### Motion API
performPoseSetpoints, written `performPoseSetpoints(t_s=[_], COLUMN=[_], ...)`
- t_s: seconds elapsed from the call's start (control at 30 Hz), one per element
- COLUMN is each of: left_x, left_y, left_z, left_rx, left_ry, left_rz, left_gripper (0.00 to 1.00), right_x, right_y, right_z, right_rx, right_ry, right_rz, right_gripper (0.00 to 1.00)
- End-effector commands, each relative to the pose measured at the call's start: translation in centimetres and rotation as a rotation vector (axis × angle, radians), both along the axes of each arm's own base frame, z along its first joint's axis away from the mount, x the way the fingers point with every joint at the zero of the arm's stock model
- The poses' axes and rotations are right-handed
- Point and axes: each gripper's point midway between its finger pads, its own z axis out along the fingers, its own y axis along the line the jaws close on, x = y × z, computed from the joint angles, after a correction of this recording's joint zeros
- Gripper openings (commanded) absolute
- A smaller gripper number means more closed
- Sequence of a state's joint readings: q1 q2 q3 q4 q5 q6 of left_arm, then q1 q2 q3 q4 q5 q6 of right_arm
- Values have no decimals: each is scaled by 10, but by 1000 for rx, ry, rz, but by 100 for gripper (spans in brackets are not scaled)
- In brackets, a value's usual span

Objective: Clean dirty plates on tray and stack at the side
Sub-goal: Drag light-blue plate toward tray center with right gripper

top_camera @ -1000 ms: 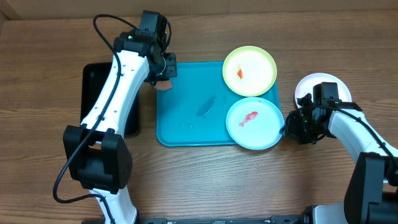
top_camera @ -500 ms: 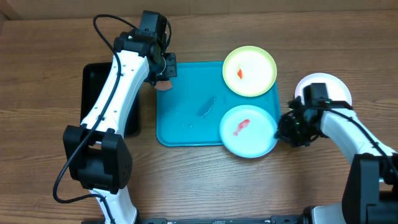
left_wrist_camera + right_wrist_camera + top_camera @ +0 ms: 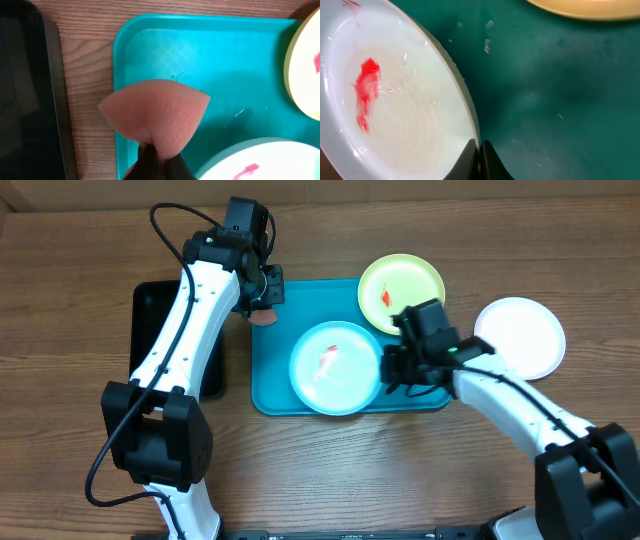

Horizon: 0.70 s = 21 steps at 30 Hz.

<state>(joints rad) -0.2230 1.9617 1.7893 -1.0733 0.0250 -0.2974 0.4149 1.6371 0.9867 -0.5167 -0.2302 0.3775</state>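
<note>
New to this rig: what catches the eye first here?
The bright turquoise tray, mid-table, carries a light blue plate with a red smear, its rim pinched by the right gripper. The left gripper holds a pink sponge over the tray's far left corner.

Left wrist view: the left claw is cut off at 6 o'clock below the sponge, the black tray at 9, the light blue plate at 5.

Open tray floor lies left of the light blue plate. The right arm crosses the tray's right end, the yellow-green plate fills its far right corner, and the sponge overhangs its far left corner.
</note>
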Motion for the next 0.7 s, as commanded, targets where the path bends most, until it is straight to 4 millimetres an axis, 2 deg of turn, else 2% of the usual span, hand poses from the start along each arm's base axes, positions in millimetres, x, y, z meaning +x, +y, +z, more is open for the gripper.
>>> performPoseSetpoints(t_s=[0.0,0.33,0.63,0.67], left_x=[4,4,5,5], left_y=[-5,-6,-6,-6], left_z=[8,8,8,8], left_rx=[-2,-2,-2,-2], left_ry=[-27,-30,-30,-30], left_rz=[3,3,3,3], left_gripper=[4,4,4,4], right_x=[14,23,47,49], right_y=[9,32,46,47], right_z=[-3,-30,-5,-2], right_rx=[-41,-60,-43,-39], right_ry=[-59,-55,-131,-140], right_rz=[-3,224,223,223], right_gripper=[4,4,8,12])
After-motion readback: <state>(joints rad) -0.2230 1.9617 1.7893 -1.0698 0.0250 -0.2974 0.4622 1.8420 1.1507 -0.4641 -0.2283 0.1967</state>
